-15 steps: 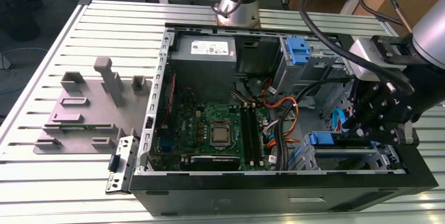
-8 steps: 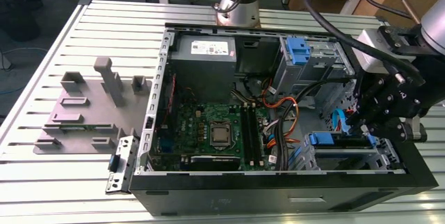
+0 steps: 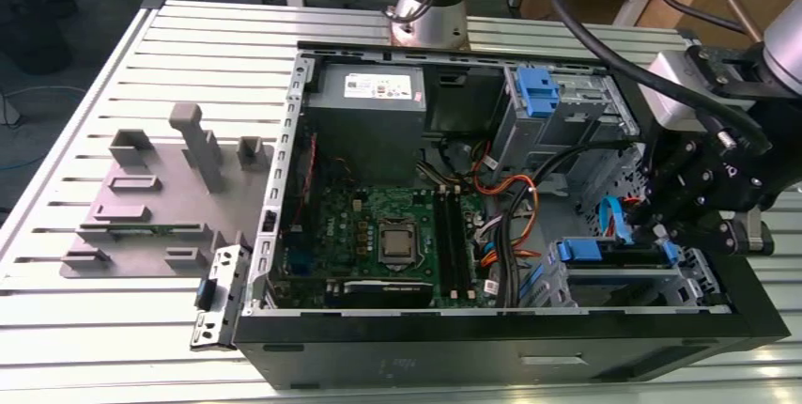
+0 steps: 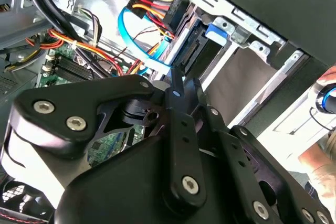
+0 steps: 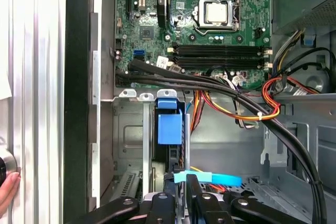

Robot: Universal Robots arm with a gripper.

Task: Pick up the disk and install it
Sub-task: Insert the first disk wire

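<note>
The disk (image 3: 611, 256) stands on edge in the lower drive bay at the exterior view's right of the open computer case (image 3: 501, 352). Its blue handle (image 3: 579, 250) faces the motherboard. In the first wrist view the blue handle (image 5: 169, 124) tops the disk's narrow dark edge (image 5: 169, 156) between the bay's metal rails. My gripper (image 3: 658, 230) hangs over the bay at the end of the disk away from the handle. Its fingers (image 4: 176, 80) look shut, close together with nothing seen between them, tips beside the disk's dark end (image 4: 191, 51). My gripper (image 5: 188, 190) sits close beside the disk's edge.
A blue flat cable (image 5: 207, 178) crosses just past my fingertips, and black and orange cable bundles (image 5: 231, 95) run over the bay. A grey power-supply box (image 3: 370, 94), an upper cage with a blue latch (image 3: 536, 92) and the motherboard (image 3: 376, 235) occupy the case. A person's hand (image 5: 8, 187) rests outside the case wall.
</note>
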